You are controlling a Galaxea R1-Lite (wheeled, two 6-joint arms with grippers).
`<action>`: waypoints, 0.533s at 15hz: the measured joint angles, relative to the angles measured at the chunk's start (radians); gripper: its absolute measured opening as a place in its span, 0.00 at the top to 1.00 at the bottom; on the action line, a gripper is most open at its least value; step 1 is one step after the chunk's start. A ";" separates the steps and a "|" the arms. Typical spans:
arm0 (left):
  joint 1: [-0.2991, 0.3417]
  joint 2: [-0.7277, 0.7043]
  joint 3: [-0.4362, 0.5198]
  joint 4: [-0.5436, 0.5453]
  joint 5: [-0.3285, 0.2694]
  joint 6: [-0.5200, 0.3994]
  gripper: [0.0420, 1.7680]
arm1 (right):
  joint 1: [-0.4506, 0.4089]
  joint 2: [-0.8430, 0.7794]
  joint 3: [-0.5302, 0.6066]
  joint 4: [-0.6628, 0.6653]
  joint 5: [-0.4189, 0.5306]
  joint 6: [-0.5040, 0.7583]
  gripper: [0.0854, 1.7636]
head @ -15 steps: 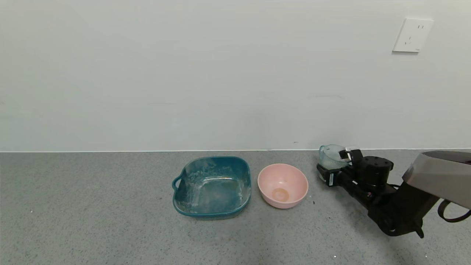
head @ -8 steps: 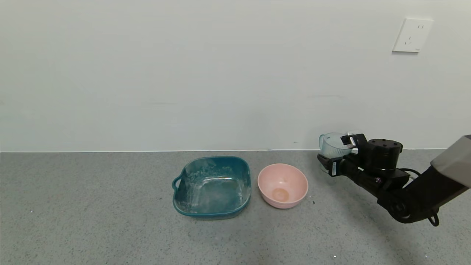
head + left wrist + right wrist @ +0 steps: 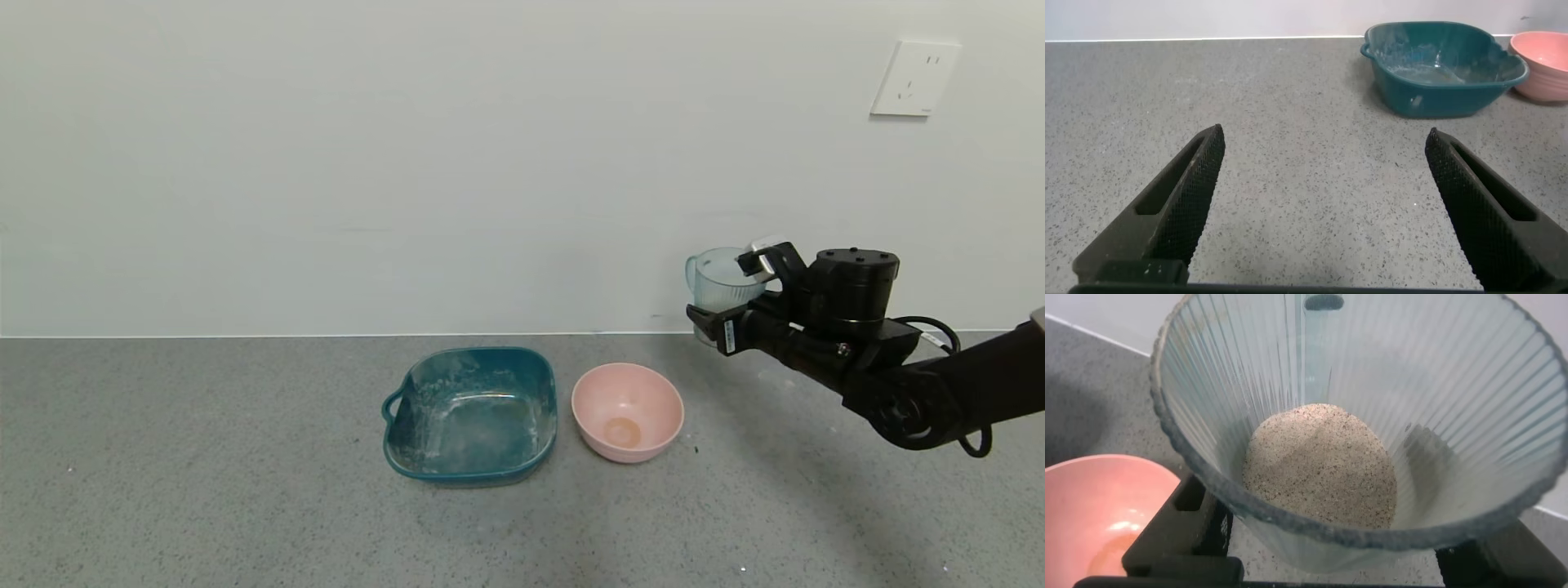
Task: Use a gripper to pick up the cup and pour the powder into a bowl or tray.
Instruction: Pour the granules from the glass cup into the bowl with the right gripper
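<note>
My right gripper (image 3: 739, 304) is shut on the ribbed pale blue-green cup (image 3: 718, 282) and holds it upright in the air, to the right of and above the pink bowl. In the right wrist view the cup (image 3: 1437, 400) fills the frame, with a beige powder (image 3: 1321, 465) heap at its bottom. The dark teal tray (image 3: 472, 411) with white smears sits on the counter, left of the pink bowl; it also shows in the left wrist view (image 3: 1445, 69). My left gripper (image 3: 1323, 175) is open and empty, high over bare counter, out of the head view.
A round pink bowl (image 3: 627, 411) with a tan spot stands between the tray and the cup; it shows in the right wrist view (image 3: 1094, 514) below the cup. The grey speckled counter meets a white wall close behind. A wall socket (image 3: 914, 77) is high on the right.
My right gripper has lifted the cup off the counter, up and slightly left. The tray, the pink bowl and the left arm have not moved.
</note>
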 joint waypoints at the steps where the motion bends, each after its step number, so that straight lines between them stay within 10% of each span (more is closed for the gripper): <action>1: 0.000 0.000 0.000 0.000 0.000 0.000 0.00 | 0.011 -0.004 -0.025 0.034 -0.001 -0.036 0.24; 8: 0.000 0.000 0.000 0.000 0.000 0.000 0.00 | 0.110 -0.007 -0.254 0.317 -0.036 -0.179 0.24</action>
